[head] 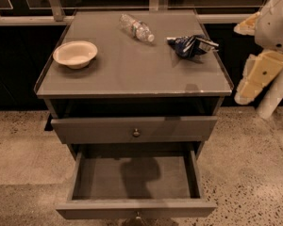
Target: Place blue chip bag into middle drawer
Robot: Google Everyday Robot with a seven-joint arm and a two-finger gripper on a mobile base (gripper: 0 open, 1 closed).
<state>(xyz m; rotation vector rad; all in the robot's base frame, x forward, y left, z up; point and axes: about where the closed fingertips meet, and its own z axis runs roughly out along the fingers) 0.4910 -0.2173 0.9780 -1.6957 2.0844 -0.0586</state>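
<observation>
The blue chip bag (191, 45) lies crumpled on the grey cabinet top (132, 74), near its back right corner. The middle drawer (134, 209) is pulled out below, and its grey floor is bare apart from a shadow. My gripper (255, 77), a cream-coloured piece on the white arm (276, 18), hangs off the right side of the cabinet. It is to the right of the bag and higher than it, and touches nothing.
A cream bowl (75, 53) sits at the left of the top. A clear plastic water bottle (137, 28) lies at the back middle. The upper drawer front (134, 128) with a round knob is slightly out. The floor is speckled, with dark panels behind.
</observation>
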